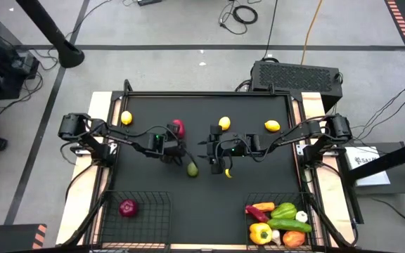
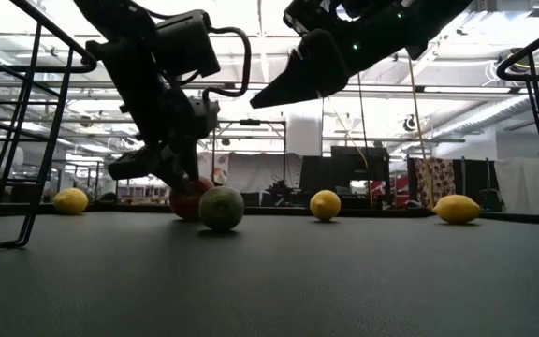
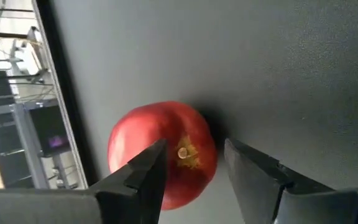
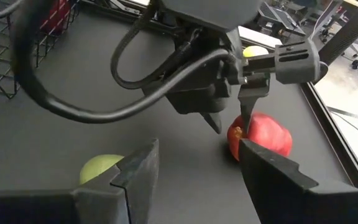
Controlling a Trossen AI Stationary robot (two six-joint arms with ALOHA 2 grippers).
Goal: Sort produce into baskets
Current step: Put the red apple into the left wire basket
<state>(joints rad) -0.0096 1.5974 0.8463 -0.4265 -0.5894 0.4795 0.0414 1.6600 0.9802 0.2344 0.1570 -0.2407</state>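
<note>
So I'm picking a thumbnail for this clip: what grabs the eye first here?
The left gripper, near mid-table, hangs open over a red apple, its fingers straddling the fruit. A green lime lies just beside it, and three lemons dot the far side of the table. The right-hand basket is crowded with colourful vegetables, while the left-hand basket holds only a purple onion.

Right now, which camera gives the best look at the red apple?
The left wrist view: the red apple fills it, stem visible, between the open left gripper fingers. The right wrist view shows it smaller, the high view small beside the left gripper, the low view behind the lime.
</note>
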